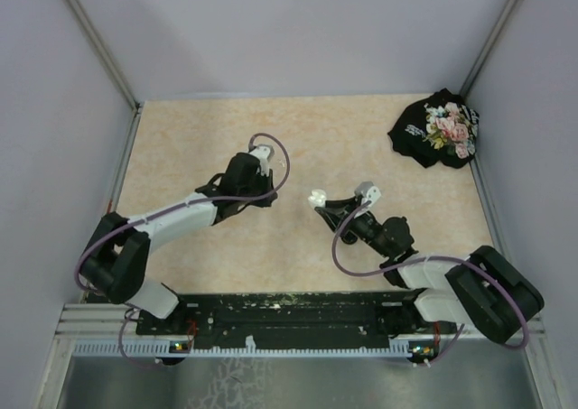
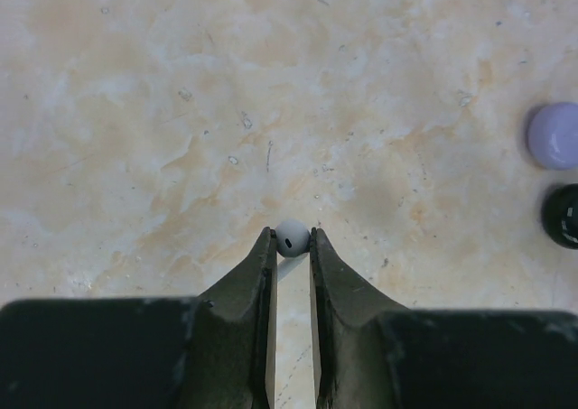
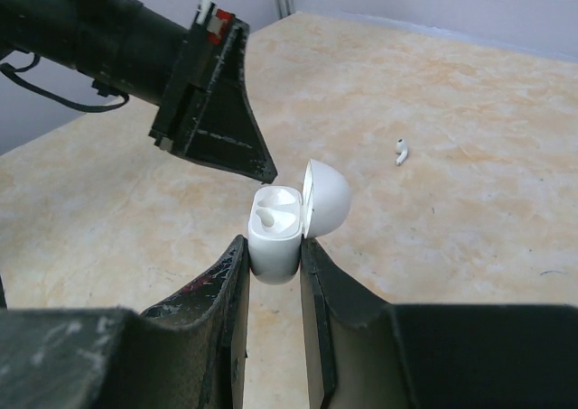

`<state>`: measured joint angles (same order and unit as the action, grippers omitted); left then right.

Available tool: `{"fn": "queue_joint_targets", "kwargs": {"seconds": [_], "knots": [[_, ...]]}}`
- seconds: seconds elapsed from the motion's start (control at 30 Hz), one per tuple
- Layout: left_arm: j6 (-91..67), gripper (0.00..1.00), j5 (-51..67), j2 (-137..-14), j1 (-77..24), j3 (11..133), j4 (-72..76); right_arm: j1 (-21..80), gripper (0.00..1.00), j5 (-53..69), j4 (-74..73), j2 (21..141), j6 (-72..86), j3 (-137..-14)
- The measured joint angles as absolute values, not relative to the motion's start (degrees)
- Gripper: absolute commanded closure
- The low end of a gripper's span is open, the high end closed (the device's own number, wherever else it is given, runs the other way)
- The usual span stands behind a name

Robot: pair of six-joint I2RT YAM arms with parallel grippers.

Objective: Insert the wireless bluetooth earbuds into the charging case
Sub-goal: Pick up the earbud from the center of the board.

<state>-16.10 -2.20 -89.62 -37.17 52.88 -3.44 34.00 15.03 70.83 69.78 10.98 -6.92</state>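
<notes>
My left gripper (image 2: 292, 236) is shut on a tiny white earbud (image 2: 292, 238), pinched at its fingertips just above the table. In the top view it (image 1: 268, 198) hangs left of the case. My right gripper (image 3: 274, 246) is shut on a white charging case (image 3: 275, 237), held upright with its lid (image 3: 326, 198) open; in the top view the case (image 1: 318, 198) is at mid-table. Both slots are empty. The left fingers (image 3: 230, 129) hover just beyond the case. Another white earbud (image 3: 399, 151) lies loose on the table.
A lavender round disc (image 2: 553, 134) and a black round disc (image 2: 562, 215) lie on the table to the right in the left wrist view. A black floral cloth (image 1: 438, 129) sits at the back right corner. Grey walls enclose the table.
</notes>
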Motion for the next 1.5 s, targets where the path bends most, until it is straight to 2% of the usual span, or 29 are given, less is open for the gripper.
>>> {"fn": "queue_joint_targets", "kwargs": {"seconds": [0.37,0.63,0.83,0.97,1.5], "knots": [[-16.91,0.96,10.15,-73.73,-36.64,43.31,11.27,35.11,1.0,15.31,71.18,72.86,9.74,-9.89],[-20.73,0.97,19.05,-67.46,-36.71,39.35,20.75,35.68,1.0,16.49,75.35,76.97,8.58,-11.73],[-23.49,0.97,23.7,-66.43,-37.63,38.06,26.98,36.25,1.0,19.59,85.65,84.12,6.55,-11.77],[-24.21,0.97,25.47,-66.19,-38.13,37.91,29.76,36.6,1.0,21.76,87.55,87.68,5.96,-12.8],[-28.23,0.98,28.88,-64.79,-38.28,36.34,39.07,37.12,1.0,26.11,89.12,82.43,5.06,-14.7]]}}
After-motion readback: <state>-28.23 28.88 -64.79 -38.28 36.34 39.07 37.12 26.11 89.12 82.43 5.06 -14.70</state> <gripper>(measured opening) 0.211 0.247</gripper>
